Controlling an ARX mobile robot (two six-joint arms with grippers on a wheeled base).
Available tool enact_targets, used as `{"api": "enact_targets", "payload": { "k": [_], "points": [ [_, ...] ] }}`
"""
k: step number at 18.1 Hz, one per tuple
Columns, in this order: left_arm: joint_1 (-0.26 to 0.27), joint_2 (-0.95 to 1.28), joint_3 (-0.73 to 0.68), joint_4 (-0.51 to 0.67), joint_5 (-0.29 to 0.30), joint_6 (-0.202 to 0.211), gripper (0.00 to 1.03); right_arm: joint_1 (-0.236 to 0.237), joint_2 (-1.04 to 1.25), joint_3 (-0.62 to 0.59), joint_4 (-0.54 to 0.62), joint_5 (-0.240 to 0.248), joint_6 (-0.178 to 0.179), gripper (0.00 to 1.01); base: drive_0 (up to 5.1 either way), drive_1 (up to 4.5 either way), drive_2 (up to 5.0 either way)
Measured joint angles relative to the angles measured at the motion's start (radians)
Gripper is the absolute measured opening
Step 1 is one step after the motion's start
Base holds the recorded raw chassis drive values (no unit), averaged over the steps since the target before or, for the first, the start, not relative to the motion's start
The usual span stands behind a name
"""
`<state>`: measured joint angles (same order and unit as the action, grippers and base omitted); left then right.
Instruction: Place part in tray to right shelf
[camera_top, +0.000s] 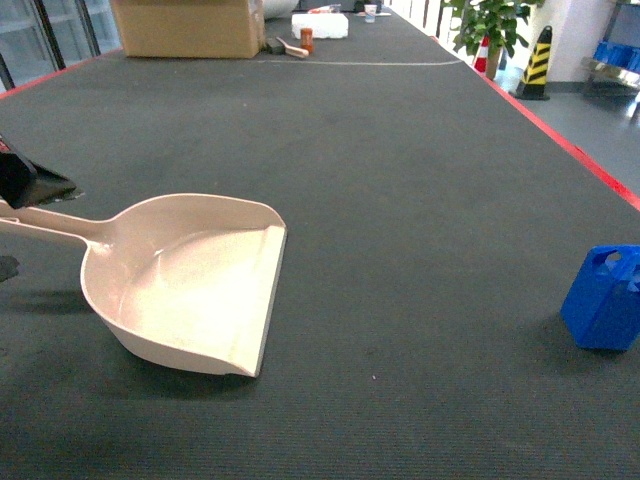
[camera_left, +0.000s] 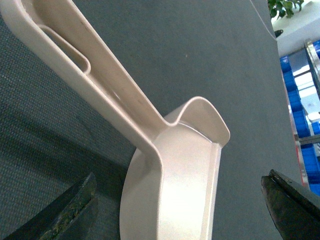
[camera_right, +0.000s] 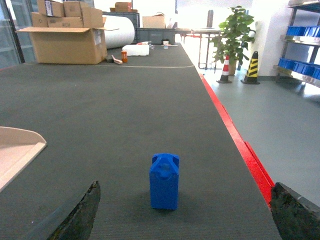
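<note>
Dark mat (camera_top: 400, 200) w/ 1 tray (camera_top: 190, 285), 1 part (camera_top: 603, 298)

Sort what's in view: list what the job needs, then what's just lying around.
For the job: part, tray, right shelf, left gripper, right gripper.
Lying about: cardboard box, potted plant, striped cone, white roll.

A dark grey mat (camera_top: 400, 200) with a red edge strip (camera_right: 235, 135) carries an open cardboard box (camera_right: 67, 44) at its far left corner. Beyond the right edge stand a potted plant (camera_right: 232, 32) and a striped cone (camera_right: 251, 67).
</note>
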<state>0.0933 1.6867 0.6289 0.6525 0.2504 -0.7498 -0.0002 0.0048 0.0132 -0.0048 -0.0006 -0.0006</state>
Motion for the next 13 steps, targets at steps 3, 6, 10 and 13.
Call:
{"api": "enact_targets", "payload": {
  "k": [3, 6, 10, 13],
  "points": [
    [0.030, 0.130, 0.099, 0.032, 0.030, -0.034, 0.98, 0.000, 0.000, 0.000, 0.000, 0.000, 0.000, 0.98, 0.0, 0.00, 0.0],
    [0.059, 0.257, 0.220, 0.035, 0.043, -0.056, 0.98, 0.000, 0.000, 0.000, 0.000, 0.000, 0.000, 0.98, 0.0, 0.00, 0.0],
    [0.069, 0.404, 0.360, 0.087, 0.079, -0.090, 0.96, 0.000, 0.000, 0.000, 0.000, 0.000, 0.000, 0.98, 0.0, 0.00, 0.0],
    [0.066, 0.412, 0.366, 0.178, 0.138, -0.174, 0.58, 0.000, 0.000, 0.000, 0.000, 0.000, 0.000, 0.98, 0.0, 0.00, 0.0]
  ]
}}
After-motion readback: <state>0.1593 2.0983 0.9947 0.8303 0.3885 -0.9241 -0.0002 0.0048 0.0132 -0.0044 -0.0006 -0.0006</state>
